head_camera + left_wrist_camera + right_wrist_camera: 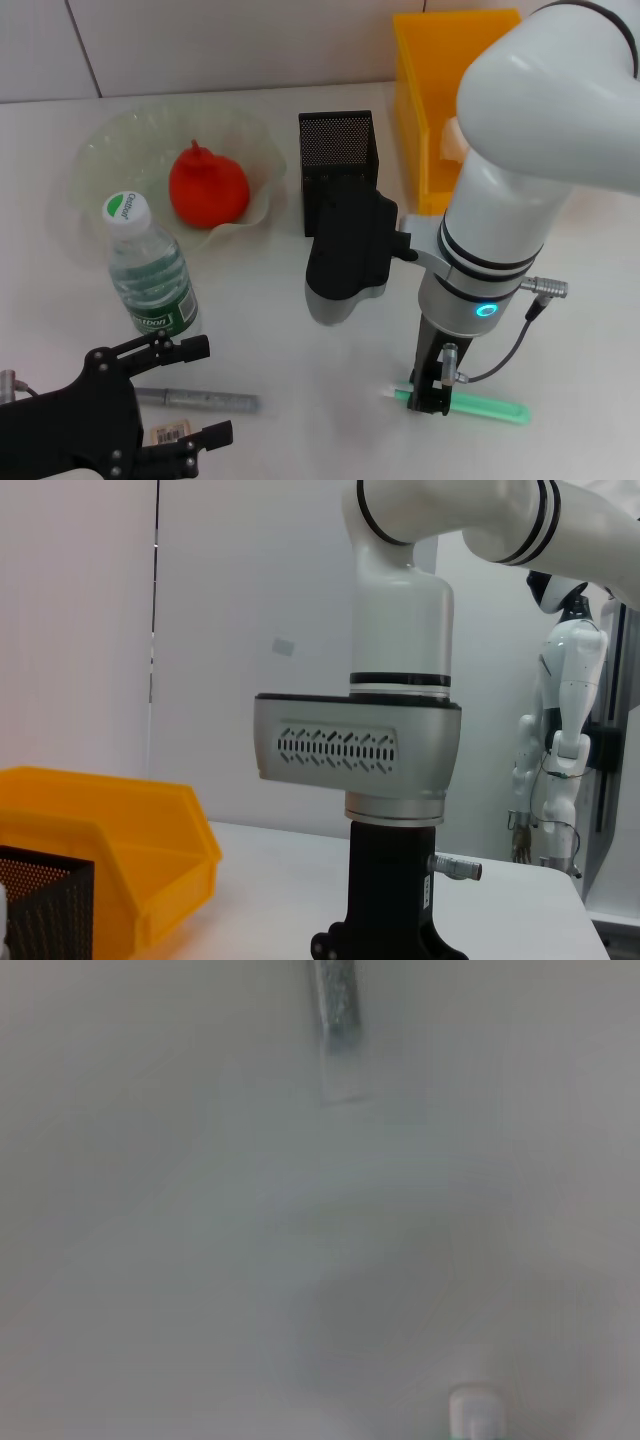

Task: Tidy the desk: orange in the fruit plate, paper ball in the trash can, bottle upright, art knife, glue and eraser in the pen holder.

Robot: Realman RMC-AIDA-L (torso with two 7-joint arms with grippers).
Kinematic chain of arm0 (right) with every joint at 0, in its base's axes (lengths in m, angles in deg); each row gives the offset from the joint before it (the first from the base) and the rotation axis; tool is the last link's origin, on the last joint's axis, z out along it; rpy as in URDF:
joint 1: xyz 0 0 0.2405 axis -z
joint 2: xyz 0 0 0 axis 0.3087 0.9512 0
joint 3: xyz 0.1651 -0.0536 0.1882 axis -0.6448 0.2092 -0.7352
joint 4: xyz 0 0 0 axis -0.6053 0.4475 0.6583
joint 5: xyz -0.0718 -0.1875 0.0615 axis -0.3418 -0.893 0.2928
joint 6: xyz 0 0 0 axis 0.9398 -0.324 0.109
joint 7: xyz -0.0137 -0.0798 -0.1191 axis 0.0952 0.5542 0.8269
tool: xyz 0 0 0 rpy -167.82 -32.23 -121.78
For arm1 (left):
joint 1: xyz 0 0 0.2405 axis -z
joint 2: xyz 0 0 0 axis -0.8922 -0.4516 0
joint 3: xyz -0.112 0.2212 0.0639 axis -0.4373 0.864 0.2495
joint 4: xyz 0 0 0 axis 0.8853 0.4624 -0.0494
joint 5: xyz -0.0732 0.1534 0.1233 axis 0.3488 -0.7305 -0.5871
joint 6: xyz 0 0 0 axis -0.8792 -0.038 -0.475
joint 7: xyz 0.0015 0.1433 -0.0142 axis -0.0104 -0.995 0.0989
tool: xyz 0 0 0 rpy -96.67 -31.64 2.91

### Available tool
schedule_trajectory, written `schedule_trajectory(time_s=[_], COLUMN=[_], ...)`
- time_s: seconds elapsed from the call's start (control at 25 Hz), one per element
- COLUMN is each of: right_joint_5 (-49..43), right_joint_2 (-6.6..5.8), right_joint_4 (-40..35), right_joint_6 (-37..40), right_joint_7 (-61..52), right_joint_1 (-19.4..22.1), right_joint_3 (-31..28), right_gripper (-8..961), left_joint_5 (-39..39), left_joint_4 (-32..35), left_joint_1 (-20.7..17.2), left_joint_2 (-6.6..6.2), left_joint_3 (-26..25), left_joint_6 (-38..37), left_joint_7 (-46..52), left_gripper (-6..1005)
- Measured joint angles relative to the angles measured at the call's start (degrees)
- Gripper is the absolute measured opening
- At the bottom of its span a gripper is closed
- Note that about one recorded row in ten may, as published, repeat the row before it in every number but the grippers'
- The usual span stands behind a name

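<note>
The orange (207, 186) lies in the fruit plate (110, 145) at the back left. The bottle (150, 268) stands upright in front of the plate. The pen holder (337, 165) stands mid-table beside the yellow trash can (425, 120); a pale lump (452, 135) in the can, mostly hidden by my right arm, may be the paper ball. My right gripper (430, 397) points down onto the green glue stick (490, 408) lying on the table. My left gripper (215, 390) is open at the front left, around the silver art knife (200, 401); the eraser (170, 433) lies by its near finger.
My right arm's black wrist housing (345, 250) hangs just in front of the pen holder. The left wrist view shows the trash can (110, 850), the pen holder's corner (40, 900) and a white humanoid robot (560, 750) standing beyond the table.
</note>
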Motion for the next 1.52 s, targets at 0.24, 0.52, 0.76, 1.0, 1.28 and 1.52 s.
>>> schedule_trajectory(time_s=[0.24,0.52,0.76,1.0,1.28,1.52], right_joint_5=[2.0,4.6,13.1,18.9,26.8,30.3], right_joint_2=[-0.06,-0.43,-0.43,-0.31,-0.37,-0.44], right_joint_4=[-0.2,-10.6,-19.1,-18.4,-10.8,-4.1], right_joint_6=[-0.2,-1.0,-13.4,-24.0,-36.4,-42.6], right_joint_7=[0.0,2.4,10.6,17.0,26.6,31.5], right_joint_1=[0.3,4.1,9.8,11.8,12.1,11.7], right_joint_3=[-4.3,-25.9,-37.4,-37.2,-32.7,-30.1], right_gripper=[173,167,167,167,168,168], left_joint_5=[0.0,0.0,0.0,0.0,0.0,0.3], left_joint_4=[0.0,0.2,0.1,0.0,0.0,0.0], left_joint_1=[0.0,0.0,0.1,0.2,0.2,0.0], left_joint_2=[0.00,-0.11,-0.12,-0.09,-0.21,-0.30], left_joint_3=[-0.1,-0.3,-0.4,-0.5,-0.5,-0.5], left_joint_6=[0.1,-0.5,-0.5,-0.2,-0.3,-0.5], left_joint_7=[0.0,0.0,-0.2,-0.2,-0.2,-0.2], left_gripper=[814,814,815,815,814,815])
